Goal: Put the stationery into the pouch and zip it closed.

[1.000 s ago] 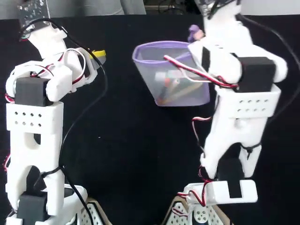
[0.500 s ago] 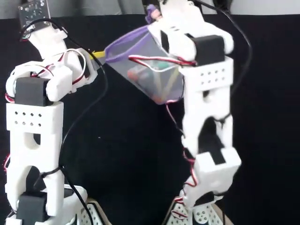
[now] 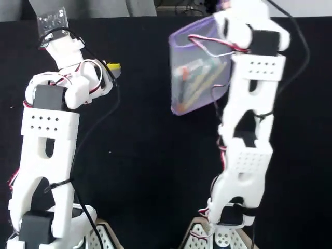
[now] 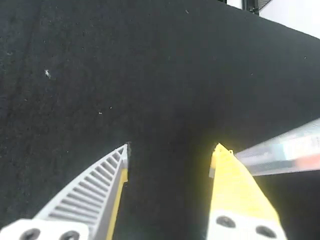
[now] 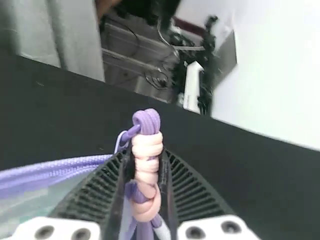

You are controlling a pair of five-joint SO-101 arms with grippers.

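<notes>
One pouch, clear with a purple rim, is hanging in the upper centre of the high view, above the black bench. The stationery is lying slantwise inside it. The right hand is pressing together on the pouch's knotted purple-and-pink cord, carrying the pouch by it. The left hand is hovering over the bench at upper left, spread apart, gripping nothing.
</notes>
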